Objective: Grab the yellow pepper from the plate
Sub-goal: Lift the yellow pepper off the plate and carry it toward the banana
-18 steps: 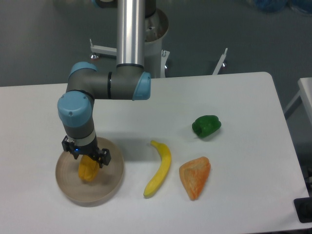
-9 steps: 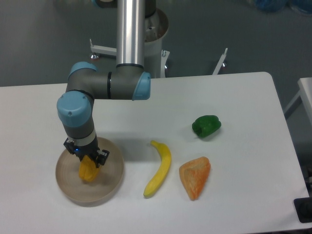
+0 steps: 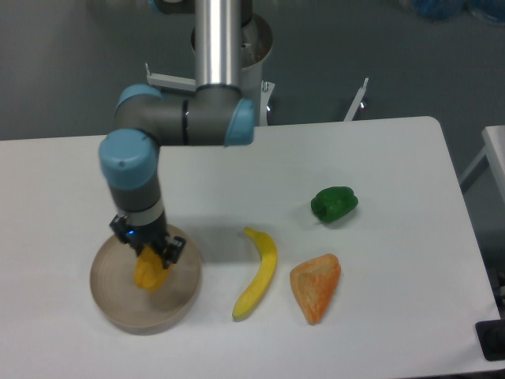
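The pincer (image 3: pixel 148 254) is clamped on the pepper (image 3: pixel 147 272), at the plate's (image 3: pixel 106 296) centre. It looks light, smooth, slippery; gripping across the lobes near the stem seems safest.

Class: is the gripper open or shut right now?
Shut on the yellow pepper: the gripper clamps its top, above the plate.
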Tool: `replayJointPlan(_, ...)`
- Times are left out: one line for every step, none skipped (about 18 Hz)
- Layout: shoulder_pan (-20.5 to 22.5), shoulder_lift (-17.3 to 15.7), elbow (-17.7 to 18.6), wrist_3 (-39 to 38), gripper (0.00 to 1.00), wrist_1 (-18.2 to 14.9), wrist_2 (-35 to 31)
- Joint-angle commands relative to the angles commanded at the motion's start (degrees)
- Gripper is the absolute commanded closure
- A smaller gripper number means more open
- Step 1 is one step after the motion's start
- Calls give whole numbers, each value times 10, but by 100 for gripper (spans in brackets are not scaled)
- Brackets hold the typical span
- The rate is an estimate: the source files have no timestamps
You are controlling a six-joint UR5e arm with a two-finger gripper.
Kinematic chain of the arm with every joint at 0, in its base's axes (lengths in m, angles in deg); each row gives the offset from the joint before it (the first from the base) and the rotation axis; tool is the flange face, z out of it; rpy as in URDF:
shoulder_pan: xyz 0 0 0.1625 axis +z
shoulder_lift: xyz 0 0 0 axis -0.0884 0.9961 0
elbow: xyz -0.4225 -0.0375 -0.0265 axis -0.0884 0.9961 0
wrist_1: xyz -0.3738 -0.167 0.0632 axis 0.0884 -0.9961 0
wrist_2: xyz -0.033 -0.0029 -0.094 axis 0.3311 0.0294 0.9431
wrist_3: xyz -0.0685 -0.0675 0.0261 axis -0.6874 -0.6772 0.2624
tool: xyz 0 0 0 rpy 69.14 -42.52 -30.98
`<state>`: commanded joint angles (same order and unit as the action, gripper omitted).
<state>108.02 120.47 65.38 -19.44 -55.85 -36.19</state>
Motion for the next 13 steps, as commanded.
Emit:
replayJointPlan(18, -8, 1, 35, 55, -5, -3)
replayJointPlan(35, -15, 1, 69, 55, -9, -9)
replayJointPlan(50, -19, 1, 99, 55, -9, -11)
replayJointPlan(64, -20, 1, 124, 55, -10, -11)
replayJointPlan(75, -20, 2, 149, 55, -9, -11)
replayJointPlan(84, -20, 1, 173, 55, -9, -11)
replayJointPlan(92, -20, 1, 196, 55, -8, -11)
replayJointPlan(100, -20, 3, 215, 55, -6, -11)
replayJointPlan(104, -19, 4, 228, 55, -5, -11)
replayJointPlan(107, -19, 3, 235, 55, -4, -11)
replayJointPlan(110, -19, 2, 238, 55, -3, -11)
replayJointPlan(114, -19, 1, 239, 55, -1, -11)
replayJointPlan(119, -19, 1, 245, 55, 0, -11)
